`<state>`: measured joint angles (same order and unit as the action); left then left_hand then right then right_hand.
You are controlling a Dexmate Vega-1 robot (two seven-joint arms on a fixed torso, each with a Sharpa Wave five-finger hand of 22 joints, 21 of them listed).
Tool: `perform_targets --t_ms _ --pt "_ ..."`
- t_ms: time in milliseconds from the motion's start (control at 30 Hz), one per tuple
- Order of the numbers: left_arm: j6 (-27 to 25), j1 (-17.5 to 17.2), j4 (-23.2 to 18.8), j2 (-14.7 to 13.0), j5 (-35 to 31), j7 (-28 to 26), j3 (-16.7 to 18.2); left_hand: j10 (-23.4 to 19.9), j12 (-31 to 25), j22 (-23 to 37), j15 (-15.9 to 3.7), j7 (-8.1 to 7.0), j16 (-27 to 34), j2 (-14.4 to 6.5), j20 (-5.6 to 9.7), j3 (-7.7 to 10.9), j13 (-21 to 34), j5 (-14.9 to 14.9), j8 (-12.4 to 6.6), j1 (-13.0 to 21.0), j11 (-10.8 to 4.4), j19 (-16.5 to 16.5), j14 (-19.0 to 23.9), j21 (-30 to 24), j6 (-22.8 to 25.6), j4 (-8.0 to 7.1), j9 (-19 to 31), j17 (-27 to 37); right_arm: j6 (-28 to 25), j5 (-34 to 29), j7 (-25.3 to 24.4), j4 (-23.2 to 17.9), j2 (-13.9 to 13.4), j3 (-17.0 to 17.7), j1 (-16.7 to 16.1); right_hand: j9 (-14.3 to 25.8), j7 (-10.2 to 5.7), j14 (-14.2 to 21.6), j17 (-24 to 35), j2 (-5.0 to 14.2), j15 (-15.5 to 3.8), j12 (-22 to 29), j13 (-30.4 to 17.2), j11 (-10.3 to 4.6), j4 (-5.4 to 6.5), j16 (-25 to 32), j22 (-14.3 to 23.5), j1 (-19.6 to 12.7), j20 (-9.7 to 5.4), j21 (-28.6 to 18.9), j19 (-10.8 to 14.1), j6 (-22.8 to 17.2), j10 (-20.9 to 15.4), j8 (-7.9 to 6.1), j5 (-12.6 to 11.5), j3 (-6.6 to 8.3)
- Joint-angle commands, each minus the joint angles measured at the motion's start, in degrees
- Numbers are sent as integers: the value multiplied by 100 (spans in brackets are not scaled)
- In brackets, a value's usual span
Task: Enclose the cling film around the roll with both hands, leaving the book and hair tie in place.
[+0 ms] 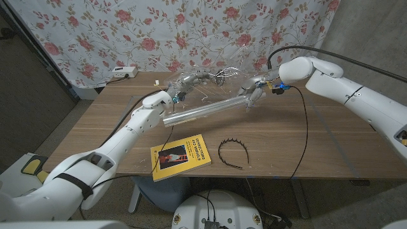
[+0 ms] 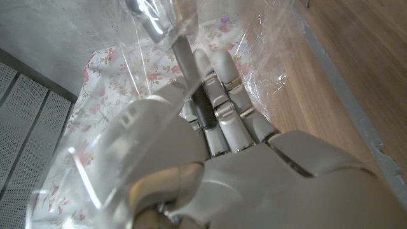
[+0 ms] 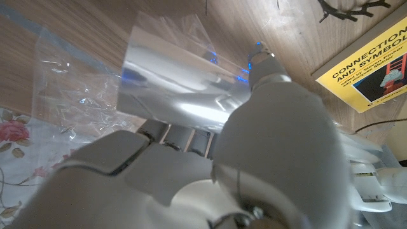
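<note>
**Cling film wrap, one end held**

The shiny silver roll hangs just above the wooden counter. The right robot hand grips one end, and the left robot hand holds a film-covered object. The crinkly clear cling film looks flimsy and clingy, so grab its loose edge.

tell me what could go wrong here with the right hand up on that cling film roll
1. The loose cling film billows behind the roll; it may bunch or cling to the fingers instead of wrapping smoothly.
2. Only the right hand holds the roll, by one end, so uneven pulling could tear the film or slip an end free.
3. A dropped roll might land on the book or hair tie below, shifting them.
</note>
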<state>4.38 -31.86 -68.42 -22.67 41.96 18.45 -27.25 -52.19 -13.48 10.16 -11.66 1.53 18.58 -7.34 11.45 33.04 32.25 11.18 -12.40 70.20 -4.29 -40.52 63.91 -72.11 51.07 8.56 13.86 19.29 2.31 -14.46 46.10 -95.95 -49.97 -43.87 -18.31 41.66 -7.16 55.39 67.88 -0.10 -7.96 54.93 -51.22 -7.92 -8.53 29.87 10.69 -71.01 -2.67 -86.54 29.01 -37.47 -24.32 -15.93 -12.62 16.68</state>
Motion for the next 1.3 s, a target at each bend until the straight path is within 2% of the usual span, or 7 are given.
perform_targets --t_ms 33,700,933,1000,1300 --pt "-63 -52 -208 -98 23 -81 39 -16 20 11 -125 -23 -34 -3 36 59 27 32 22 46 -7 -11 180 -39 26 21 3 19 -12 -297 -270 -116 -21 121 -144 14 -10 20 14 879 -443 3 -48 -65 19 4 -10 -993 -914 -21 -24 -34 -7 -61 -8 44" --pt "-190 -151 -579 -283 11 -278 63 -20 22 12 -122 -29 -36 -6 37 57 24 29 19 42 -3 -7 192 -45 35 18 3 17 74 -221 -431 199 61 193 -162 18 -7 23 29 888 -452 5 -42 -51 26 19 -5 -983 -907 -34 -38 -39 -27 -67 -6 67" --pt "-201 -153 -584 -310 26 -272 71 -29 21 11 -122 -28 -35 -7 37 58 23 29 20 40 -10 -6 197 -47 32 17 3 20 -56 -498 -628 127 27 190 -175 19 -6 25 34 886 -449 12 -51 -61 23 26 -5 -983 -907 -38 -38 -49 -32 -73 -6 75" --pt "-181 -156 -567 -303 38 -260 78 -30 20 11 -121 -27 -37 -7 37 57 23 29 20 39 -9 -5 194 -48 34 17 3 19 22 -445 -558 275 102 150 -104 19 -6 25 33 886 -449 9 -47 -63 24 27 -4 -981 -907 -40 -36 -59 -32 -77 -5 75" --pt "-115 -197 -610 -336 76 -277 142 -30 19 12 -124 -25 -41 -7 35 58 28 28 20 40 -11 -5 193 -52 32 19 3 17 -104 -697 -745 251 159 126 -81 14 3 34 8 880 -456 0 -33 -52 19 26 -4 -983 -909 -48 -25 -62 -30 -76 -3 73"
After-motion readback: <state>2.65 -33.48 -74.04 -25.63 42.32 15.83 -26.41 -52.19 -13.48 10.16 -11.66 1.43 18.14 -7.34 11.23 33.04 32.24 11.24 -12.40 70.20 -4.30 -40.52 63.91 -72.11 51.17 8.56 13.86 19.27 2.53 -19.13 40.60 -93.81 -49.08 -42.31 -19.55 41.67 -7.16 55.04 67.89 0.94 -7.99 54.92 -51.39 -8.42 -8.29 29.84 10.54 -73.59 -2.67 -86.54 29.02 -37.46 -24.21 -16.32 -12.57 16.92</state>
